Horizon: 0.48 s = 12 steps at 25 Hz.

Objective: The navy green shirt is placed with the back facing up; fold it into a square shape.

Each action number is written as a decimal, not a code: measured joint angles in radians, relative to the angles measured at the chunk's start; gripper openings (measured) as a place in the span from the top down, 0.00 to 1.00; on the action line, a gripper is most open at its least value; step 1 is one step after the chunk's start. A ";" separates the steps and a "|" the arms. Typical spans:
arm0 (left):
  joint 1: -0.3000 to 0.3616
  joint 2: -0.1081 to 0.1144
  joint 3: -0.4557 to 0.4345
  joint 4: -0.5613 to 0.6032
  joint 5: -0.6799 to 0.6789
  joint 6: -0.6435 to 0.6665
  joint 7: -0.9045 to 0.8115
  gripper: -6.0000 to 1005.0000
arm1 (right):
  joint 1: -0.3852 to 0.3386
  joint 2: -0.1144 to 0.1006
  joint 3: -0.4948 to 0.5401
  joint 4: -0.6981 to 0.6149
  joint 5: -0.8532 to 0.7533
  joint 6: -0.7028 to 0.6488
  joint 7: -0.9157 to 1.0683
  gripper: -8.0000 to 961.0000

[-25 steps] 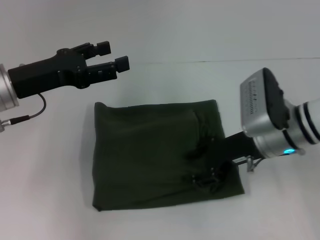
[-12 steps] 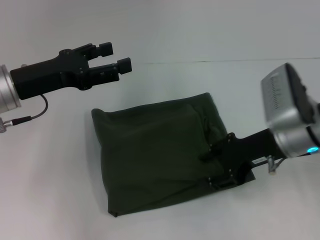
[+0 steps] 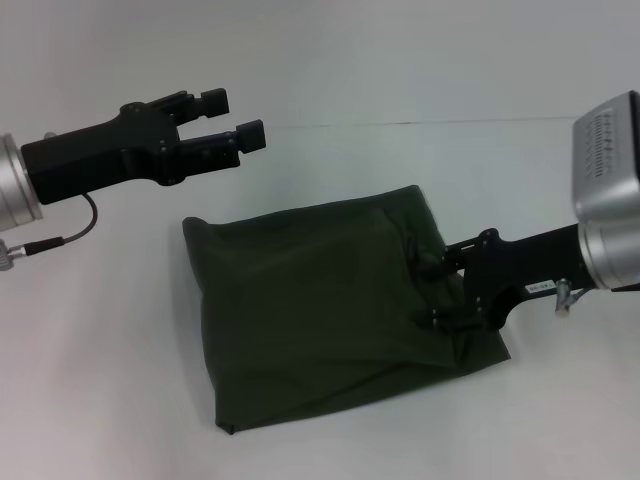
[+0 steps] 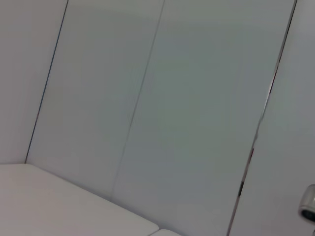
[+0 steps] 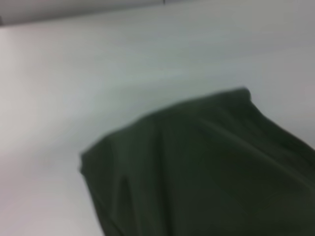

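the work surface is a plain white table [image 3: 100,400], matte and unmarked. a seam in its top shows in the head view as a thin dark line running across the frame. behind that line the white table top goes on [image 3: 400,50]. in the left wrist view the wall is built of large smooth panels [image 4: 197,123] divided by narrow dark seams, and a corner of the white table meets the panels low in the frame. lighting is soft and even, with faint shadows on the table.
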 joint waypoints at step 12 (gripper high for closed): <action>-0.008 -0.002 -0.001 0.001 0.000 0.008 -0.001 0.12 | -0.003 0.012 -0.046 0.070 -0.043 0.117 0.034 0.33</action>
